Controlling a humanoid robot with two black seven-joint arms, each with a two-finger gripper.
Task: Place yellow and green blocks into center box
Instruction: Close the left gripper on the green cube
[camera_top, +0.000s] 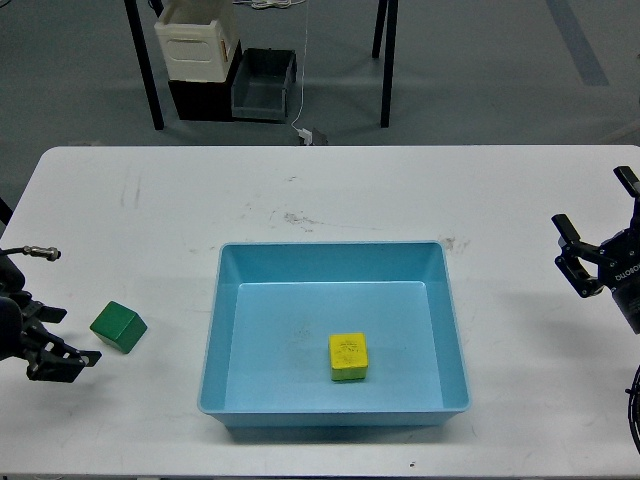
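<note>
Green block (118, 327) looks light, rigid: I'd pinch its flat opposite sides. It sits just beyond my left gripper (62, 343), jaws spread, empty. Right gripper (592, 258) spread too.

just one cam here, up at the robot's head, looking forward and down over the white table (400, 190), fairly near, with floor visible past the far edge.

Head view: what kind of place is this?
Probably a robotics lab or test workspace: a bare white table on a grey floor, a blue box and toy blocks staged for a sorting task, and storage bins stacked beyond it.
</note>
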